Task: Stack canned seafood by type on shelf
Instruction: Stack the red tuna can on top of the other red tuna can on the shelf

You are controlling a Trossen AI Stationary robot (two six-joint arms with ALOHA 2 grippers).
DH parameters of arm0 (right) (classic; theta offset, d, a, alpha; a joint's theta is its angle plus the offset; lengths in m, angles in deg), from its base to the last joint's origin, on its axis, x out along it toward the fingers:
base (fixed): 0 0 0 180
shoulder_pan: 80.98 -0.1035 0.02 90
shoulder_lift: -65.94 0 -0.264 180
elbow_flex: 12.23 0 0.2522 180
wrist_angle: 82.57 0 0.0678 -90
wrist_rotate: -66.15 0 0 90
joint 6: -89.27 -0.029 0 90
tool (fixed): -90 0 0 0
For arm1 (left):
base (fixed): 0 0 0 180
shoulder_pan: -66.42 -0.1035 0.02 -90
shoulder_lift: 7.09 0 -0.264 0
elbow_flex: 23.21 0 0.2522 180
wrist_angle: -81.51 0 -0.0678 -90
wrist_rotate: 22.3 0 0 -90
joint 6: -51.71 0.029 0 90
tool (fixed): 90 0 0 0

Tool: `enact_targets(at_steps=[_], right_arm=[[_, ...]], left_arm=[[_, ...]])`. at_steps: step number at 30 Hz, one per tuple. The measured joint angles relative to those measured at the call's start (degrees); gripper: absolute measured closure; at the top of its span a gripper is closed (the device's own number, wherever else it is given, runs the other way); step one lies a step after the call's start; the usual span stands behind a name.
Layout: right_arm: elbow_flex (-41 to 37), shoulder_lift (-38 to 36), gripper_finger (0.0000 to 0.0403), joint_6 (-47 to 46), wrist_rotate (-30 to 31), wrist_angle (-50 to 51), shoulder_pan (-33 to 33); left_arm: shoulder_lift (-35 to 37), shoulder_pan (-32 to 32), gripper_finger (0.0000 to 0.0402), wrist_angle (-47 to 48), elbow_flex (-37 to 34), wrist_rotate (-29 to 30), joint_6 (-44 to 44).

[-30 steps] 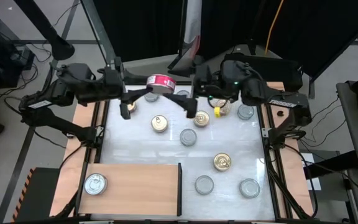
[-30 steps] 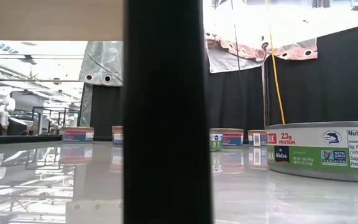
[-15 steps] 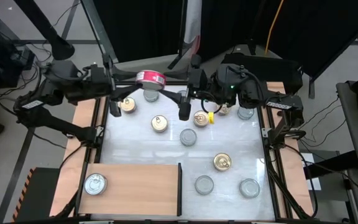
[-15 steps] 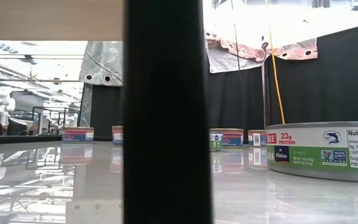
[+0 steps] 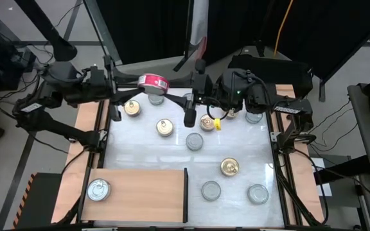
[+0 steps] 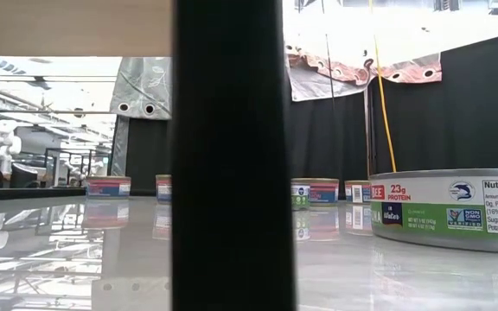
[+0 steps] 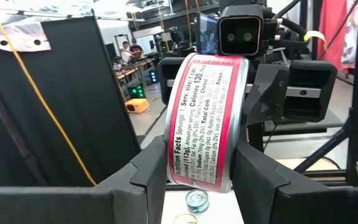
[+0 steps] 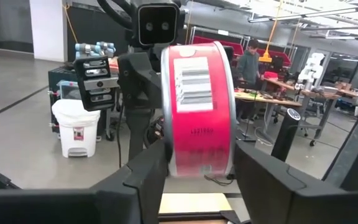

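A: Overhead, where do we place the red-labelled tin [image 5: 154, 81]?

B: We see it raised above the far edge of the white worktop [image 5: 172, 154], midway between the two arms. The left pincer [image 5: 135, 82] pinches it across its flat faces; in the left wrist view the tin [image 7: 205, 121] stands on edge between both dark fingers [image 7: 151, 171], which touch it.

A: And the right pincer [image 5: 186, 96]?

B: It faces the left one across the tin. In the right wrist view the red tin [image 8: 197, 118] sits between its fingers [image 8: 143, 168], which look to be touching the lower rim on both sides. We cannot tell whether they press it firmly.

A: How do we map the other tins?

B: Gold-lidded tins lie at [image 5: 132, 108], [image 5: 165, 127], [image 5: 207, 122] and [image 5: 230, 167]. Silver-lidded tins lie at [image 5: 194, 141], [image 5: 211, 190] and [image 5: 257, 193], all apart from one another on the worktop.

A: And the shelf [image 5: 140, 192]?

B: It lies at the near left corner, its dark upright edge [image 5: 185, 194] on the side toward the worktop's middle. One silver-lidded tin [image 5: 98, 189] rests at its left end.
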Motion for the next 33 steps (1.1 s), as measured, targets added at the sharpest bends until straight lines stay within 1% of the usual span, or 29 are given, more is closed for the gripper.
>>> enact_targets(at_steps=[3, 6, 9, 13, 15, 17, 25, 27, 29, 31, 33], right_arm=[[-0.04, 0.08, 0.0206, 0.01, -0.10, 0.02, -0.04], [-0.07, 0.09, 0.0203, 0.02, -0.03, -0.07, 0.00], [-0.07, 0.09, 0.0226, 0.18, -0.05, -0.33, 0.00], [-0.07, 0.09, 0.0282, 0.89, -0.72, -0.26, -0.04], [-0.07, 0.08, 0.0285, 0.91, -0.83, -0.29, -0.07], [-0.07, 0.07, 0.0285, 0.72, -0.93, -0.33, -0.07], [-0.17, -0.02, 0.0285, 2.18, 0.06, -1.83, -0.06], [0.51, -0.11, 0.0285, 2.89, 0.41, -1.95, 0.00], [1.99, -0.14, 0.0285, 4.35, 0.47, -1.69, 0.02], [2.99, -0.34, 0.0285, 6.27, 0.47, -1.77, 0.03], [4.10, -0.42, 0.0285, 8.83, 0.40, -1.76, -0.09]], left_arm=[[-0.40, 0.00, 0.0257, 0.14, -0.02, -0.71, 0.00], [-0.51, 0.00, 0.0257, 0.11, -0.02, -0.69, 0.00], [-0.51, 0.00, 0.0257, 0.09, -0.02, -0.64, 0.00], [-0.45, 0.00, 0.0257, 0.11, -0.02, -1.19, -0.52], [-0.44, 0.00, 0.0252, 0.13, -0.02, -1.60, -1.55], [-0.44, 0.00, 0.0239, 0.13, -0.02, -1.67, -3.55], [0.74, 0.00, 0.0145, 0.09, -0.02, -1.94, -19.82], [1.64, 0.00, 0.0131, 0.08, -0.02, -2.74, -22.99], [2.67, 0.00, 0.0126, 0.09, -0.02, -2.87, -27.71], [3.79, -0.13, 0.0124, -0.04, -0.02, -2.91, -37.81], [5.27, -1.36, 0.0124, -0.70, -0.07, -1.87, -52.92]])
